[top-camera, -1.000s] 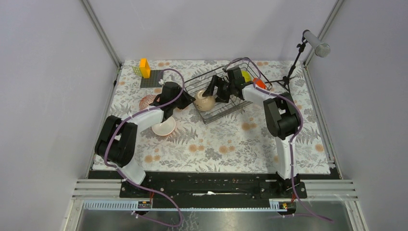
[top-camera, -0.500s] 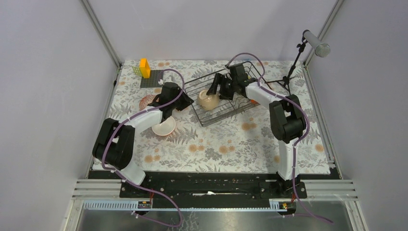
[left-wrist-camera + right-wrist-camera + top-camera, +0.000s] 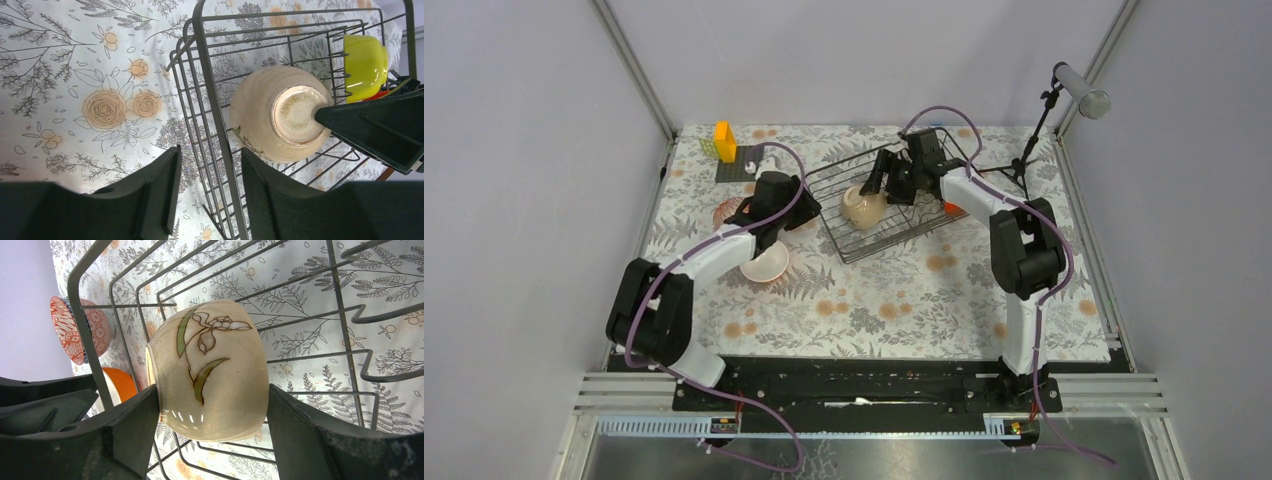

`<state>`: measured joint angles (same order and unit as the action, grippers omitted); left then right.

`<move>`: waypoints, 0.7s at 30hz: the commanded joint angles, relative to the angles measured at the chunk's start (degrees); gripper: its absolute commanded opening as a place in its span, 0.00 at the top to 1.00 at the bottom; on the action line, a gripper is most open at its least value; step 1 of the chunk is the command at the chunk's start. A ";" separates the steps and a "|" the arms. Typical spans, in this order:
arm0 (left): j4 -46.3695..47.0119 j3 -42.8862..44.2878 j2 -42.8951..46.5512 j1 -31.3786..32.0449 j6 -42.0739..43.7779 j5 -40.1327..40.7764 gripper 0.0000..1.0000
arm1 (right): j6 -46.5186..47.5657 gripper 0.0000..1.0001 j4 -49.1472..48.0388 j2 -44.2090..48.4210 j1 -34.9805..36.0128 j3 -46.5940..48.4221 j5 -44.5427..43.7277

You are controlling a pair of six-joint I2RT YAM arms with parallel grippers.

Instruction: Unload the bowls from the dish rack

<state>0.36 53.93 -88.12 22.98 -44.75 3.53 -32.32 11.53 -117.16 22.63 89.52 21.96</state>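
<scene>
Beige bowl (image 3: 212, 370), flower motif, lies on side inside dish rack (image 3: 212, 100): centre of right wrist view, upper middle of overhead view. Right gripper (image 3: 212, 405) jaws wide, pads flush against both flanks of bowl, gripping it. Left gripper (image 3: 210, 160) jaws half apart, straddling rack rim wire, holding nothing. Yellow-green bowl (image 3: 365, 65) in rack, upper right. Judgement: lift bowl straight up past wavy dividers and rim before swinging out. Glaze may slip, so squeeze firmly. Rack may drag along; left jaws could pin rim.
</scene>
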 commanded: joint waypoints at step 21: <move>19.06 -5.25 16.06 -4.22 -9.97 -19.73 0.01 | -15.90 0.45 -18.95 16.93 -6.05 -1.78 17.77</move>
<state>6.35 50.43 -75.00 19.97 -48.71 -7.44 -40.66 4.93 -107.11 17.58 88.53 31.03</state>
